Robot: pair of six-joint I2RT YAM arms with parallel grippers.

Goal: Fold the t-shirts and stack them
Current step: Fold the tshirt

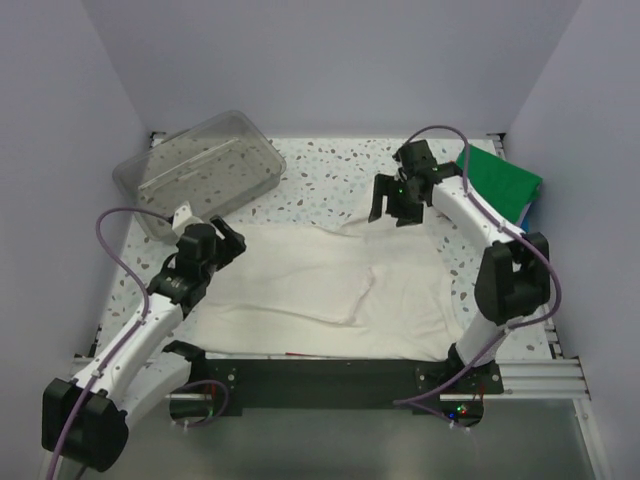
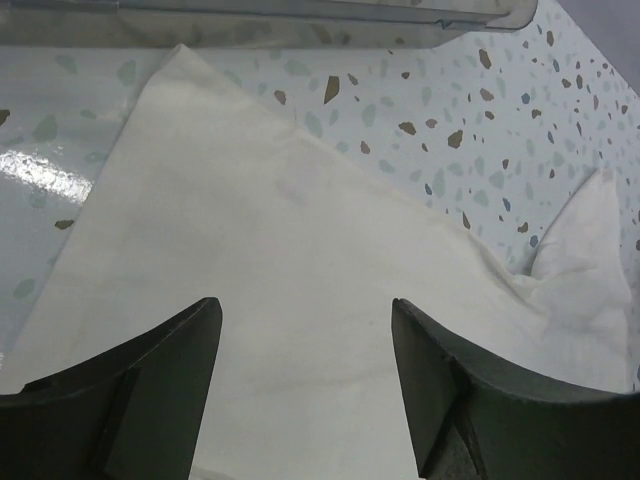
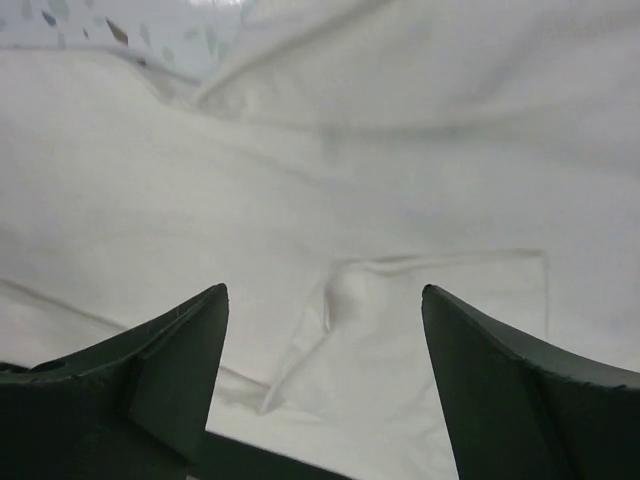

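The cream-white t-shirt [image 1: 320,285] is lying spread across the speckled worktop [image 1: 330,175] between the two arms, plain side up. Its near edge is lying along the front rail, and a soft crease is running through its middle. The left pincer [image 1: 225,240] is hanging over the shirt's left far part with its fingers [image 2: 160,370] standing wide apart and nothing between them. In the left wrist view only cloth is showing below the gap, and a pointed corner of the shirt is reaching toward the clear plastic tub [image 1: 200,170], which is sitting at the far left of the worktop. The right pincer [image 1: 397,208] is hovering over the shirt's far right edge, also spread open and gripping nothing. Its wrist view is showing rumpled cream cloth with a small raised fold beneath the gap. A folded green t-shirt [image 1: 500,180] is resting in the far right corner, behind the right arm and apart from the cream one, with a sliver of blue cloth [image 1: 530,212] peeking out at its right edge.
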